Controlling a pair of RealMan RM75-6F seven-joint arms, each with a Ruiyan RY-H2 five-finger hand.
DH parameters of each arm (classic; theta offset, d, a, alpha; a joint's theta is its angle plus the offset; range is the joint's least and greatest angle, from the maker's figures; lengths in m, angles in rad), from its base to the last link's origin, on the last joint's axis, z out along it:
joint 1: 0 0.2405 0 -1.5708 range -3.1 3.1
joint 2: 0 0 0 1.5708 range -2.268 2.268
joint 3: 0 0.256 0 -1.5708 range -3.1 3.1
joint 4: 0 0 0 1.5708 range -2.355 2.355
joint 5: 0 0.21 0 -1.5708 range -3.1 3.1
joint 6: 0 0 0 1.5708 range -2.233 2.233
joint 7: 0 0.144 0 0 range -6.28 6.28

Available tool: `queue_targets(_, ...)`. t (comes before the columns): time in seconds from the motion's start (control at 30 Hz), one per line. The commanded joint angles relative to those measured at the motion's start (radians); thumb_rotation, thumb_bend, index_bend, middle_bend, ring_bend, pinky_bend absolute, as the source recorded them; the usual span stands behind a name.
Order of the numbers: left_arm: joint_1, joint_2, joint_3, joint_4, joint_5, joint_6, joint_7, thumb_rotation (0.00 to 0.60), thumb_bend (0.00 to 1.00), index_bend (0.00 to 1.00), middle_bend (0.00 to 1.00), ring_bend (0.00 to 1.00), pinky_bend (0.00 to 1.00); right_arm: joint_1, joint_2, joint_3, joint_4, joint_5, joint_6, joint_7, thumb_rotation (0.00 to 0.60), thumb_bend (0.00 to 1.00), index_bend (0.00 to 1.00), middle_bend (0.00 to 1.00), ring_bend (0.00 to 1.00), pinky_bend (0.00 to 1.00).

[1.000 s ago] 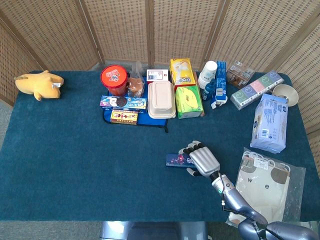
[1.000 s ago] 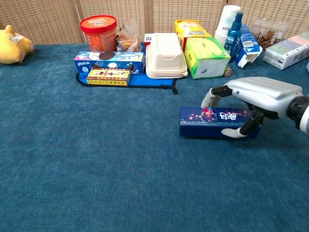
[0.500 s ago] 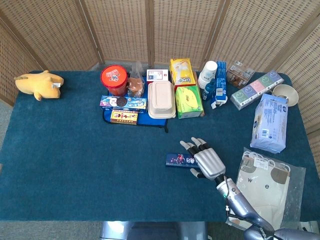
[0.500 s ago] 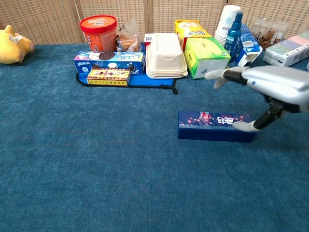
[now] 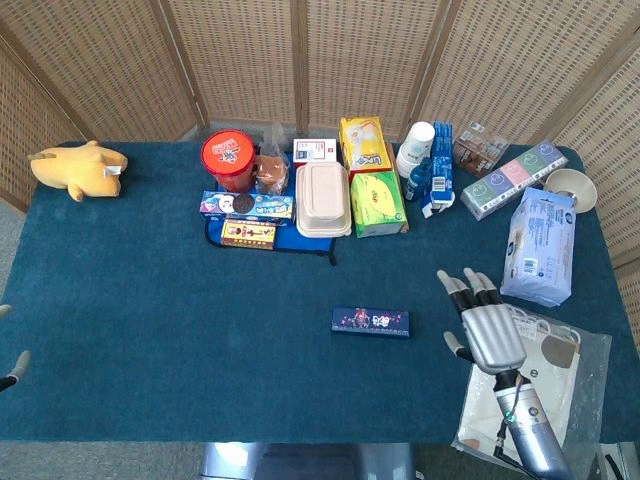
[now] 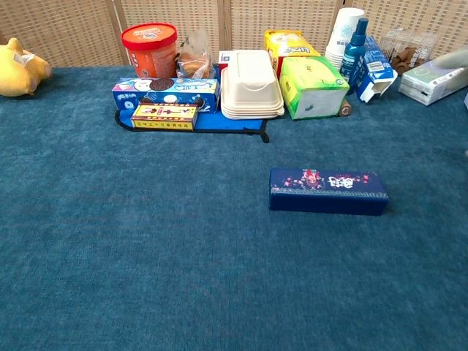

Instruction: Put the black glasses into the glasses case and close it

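Glasses case [image 6: 328, 191], dark blue rectangular box with floral print and white lettering, lies shut and flat on the blue carpeted table [image 5: 160, 320], alone, well in front of the white foam clamshell container [image 6: 251, 83] and green tissue box [image 6: 314, 85]. Right hand [image 5: 487, 325], silver, hovers to the case's right, apart from it, fingers spread and holding nothing, partly over a clear bag [image 5: 590, 365]. Left hand: only dark tips at the head view's left edge, state unclear.

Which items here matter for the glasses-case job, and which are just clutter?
Job: dark blue rectangular glasses case, lid shut; right robot hand, empty, apart from it. No glasses visible.
Lying about: yellow plush toy; red round tub; white clamshell box; green tissue box; blue wipes pack.
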Motion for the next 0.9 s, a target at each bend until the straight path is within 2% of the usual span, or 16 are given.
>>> queue_targets(0.03,0.008,-0.035,0.008,-0.019,-0.012,-0.009,0.048,0.6,0.3,0.2,0.23,0.08,0.0,-0.065,0.008,-0.012,0.001,-0.004,0.084,-0.024,0.6,0.3,0.1,0.24,0.07,0.13)
queue_targets(0.3,0.008,-0.066,0.007,-0.012,-0.023,-0.017,0.131,0.6,0.3,0.2,0.23,0.08,0.0,-0.166,0.006,-0.026,0.059,0.027,0.187,-0.006,0.6,0.32,0.22,0.27,0.1,0.13)
queue_targets(0.53,0.027,-0.039,0.006,-0.039,-0.013,0.015,0.144,0.6,0.3,0.2,0.23,0.08,0.0,-0.22,-0.002,-0.037,0.079,-0.008,0.244,0.042,0.6,0.32,0.23,0.27,0.1,0.13)
queue_targets(0.9,0.04,-0.015,0.015,-0.074,0.008,0.036,0.146,0.6,0.3,0.2,0.23,0.08,0.0,-0.221,-0.014,-0.027,0.097,-0.035,0.217,0.083,0.6,0.33,0.23,0.27,0.1,0.13)
